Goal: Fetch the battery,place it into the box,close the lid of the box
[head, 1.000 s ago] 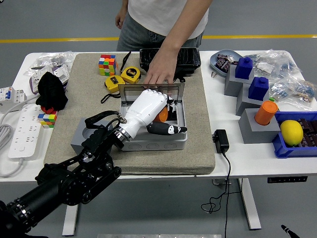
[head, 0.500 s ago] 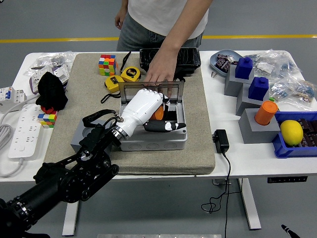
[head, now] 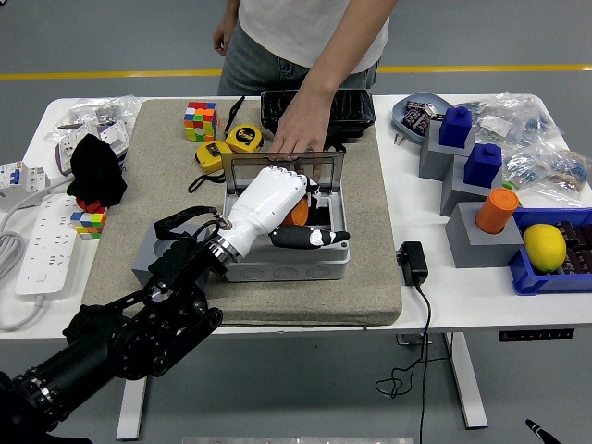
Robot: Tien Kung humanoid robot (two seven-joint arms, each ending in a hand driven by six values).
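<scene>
Left hand (head: 277, 208) sits over the open grey box (head: 287, 264) on the mat (head: 370, 268), fingers curled around the orange battery (head: 298, 213) inside it. Lid (head: 277, 166) stands upright at the far edge, a person's hand (head: 298, 139) resting on its top.

We are seeing the robot hand (head: 277, 205) gleaming as glossy white plastic, its arm (head: 120, 338) showing matt black metal. The box (head: 289, 254) is looking like smooth grey plastic, its lid (head: 282, 165) like see-through smoky plastic. The mat (head: 370, 231) is appearing as rough beige cloth over the smooth white surface (head: 435, 301).
</scene>
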